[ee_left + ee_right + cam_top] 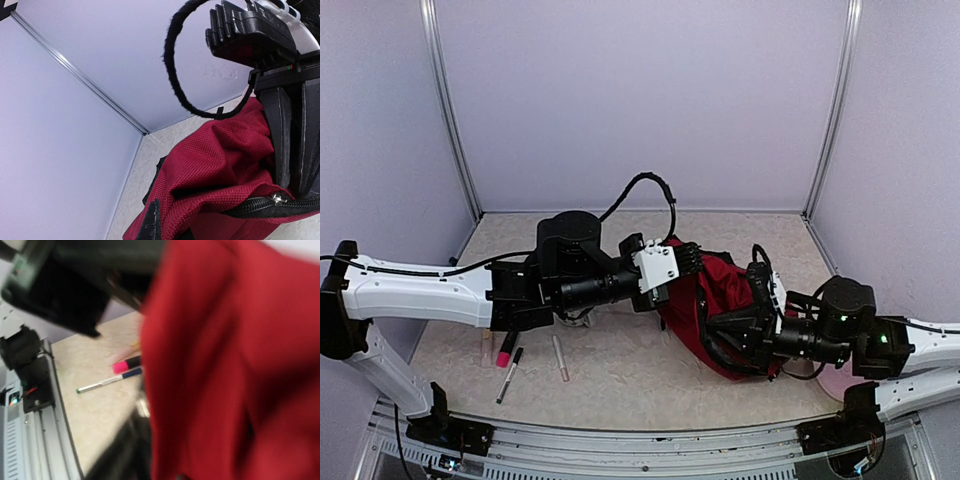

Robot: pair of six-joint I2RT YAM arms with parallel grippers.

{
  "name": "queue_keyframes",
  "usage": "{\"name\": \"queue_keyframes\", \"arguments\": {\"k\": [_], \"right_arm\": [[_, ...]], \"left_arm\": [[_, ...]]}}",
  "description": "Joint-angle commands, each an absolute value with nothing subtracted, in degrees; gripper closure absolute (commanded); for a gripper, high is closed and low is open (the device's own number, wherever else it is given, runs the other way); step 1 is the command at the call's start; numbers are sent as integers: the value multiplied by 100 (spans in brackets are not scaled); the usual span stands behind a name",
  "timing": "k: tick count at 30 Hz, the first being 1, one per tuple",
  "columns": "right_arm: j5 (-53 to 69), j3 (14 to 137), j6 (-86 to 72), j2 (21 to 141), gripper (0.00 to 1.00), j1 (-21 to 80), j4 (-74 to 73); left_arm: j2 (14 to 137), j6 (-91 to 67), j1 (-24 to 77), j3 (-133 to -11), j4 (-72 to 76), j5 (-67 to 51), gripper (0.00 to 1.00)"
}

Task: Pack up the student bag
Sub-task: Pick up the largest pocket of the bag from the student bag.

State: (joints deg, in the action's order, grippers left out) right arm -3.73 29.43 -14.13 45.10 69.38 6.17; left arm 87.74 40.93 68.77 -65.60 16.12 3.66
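The left arm point(420, 290) stretches nearly level from the left edge of the table point(620, 385) toward its middle, wrist rolled so the left gripper point(686, 262) meets the upper, far side of the student bag point(725, 282). In the left wrist view the left gripper point(295, 192) has its two black fingers point(280, 145) drawn close together, tips at the bottom of the view, pinching the red fabric point(215, 165) there. A black cable point(175, 75) loops above the cloth. The right arm point(920, 350) comes in low from the right edge, forearm pointing left, and the right gripper point(720, 335) is buried against the near side of the bag among black straps. Its fingers are only slightly open. The right wrist view is smeared with blur, red cloth point(225, 365) filling most of it. The bag sits slumped and crumpled right of the table's centre, between the far and near edges, its lower part covered by the right arm. Near the left half of the near edge lie a pink highlighter point(506, 350) and a dark pen point(510, 373); both show faintly in the right wrist view too, highlighter point(125, 364) and pen point(107, 384).
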Motion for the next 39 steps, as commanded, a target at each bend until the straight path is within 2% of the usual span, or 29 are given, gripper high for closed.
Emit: {"name": "queue_keyframes", "arguments": {"k": [1, 6, 11, 15, 19, 23, 29, 36, 39], "right_arm": [[-937, 2776, -1850, 3935, 78, 6970, -209], [-936, 3022, -2079, 3895, 80, 6979, -925], [822, 2724, -1737, 4126, 84, 7039, 358], [1220, 2563, -1653, 4281, 88, 7057, 854], [1330, 2455, -1586, 4583, 87, 7066, 1194], [552, 2550, -1540, 4992, 78, 7066, 1374], [-1573, 2629, -1274, 4884, 76, 7035, 1421], [-2268, 2783, -1085, 4952, 77, 6890, 1364], [-2193, 2803, -975, 4881, 76, 6811, 1417]], "left_arm": [[8459, 3961, 6778, -6659, 2509, 600, 100], [8490, 3885, 6782, -6662, 2542, 555, 100], [8525, 3867, 6779, -6661, 2576, 582, 100], [8525, 3834, 6751, -6680, 2540, 609, 100], [8571, 3737, 6715, -6653, 2553, 572, 100], [8639, 3665, 6715, -6654, 2609, 496, 100], [8608, 3691, 6719, -6546, 2681, 125, 100], [8643, 3658, 6713, -6538, 2724, 97, 100], [8689, 3647, 6723, -6565, 2716, 100, 100]]}}
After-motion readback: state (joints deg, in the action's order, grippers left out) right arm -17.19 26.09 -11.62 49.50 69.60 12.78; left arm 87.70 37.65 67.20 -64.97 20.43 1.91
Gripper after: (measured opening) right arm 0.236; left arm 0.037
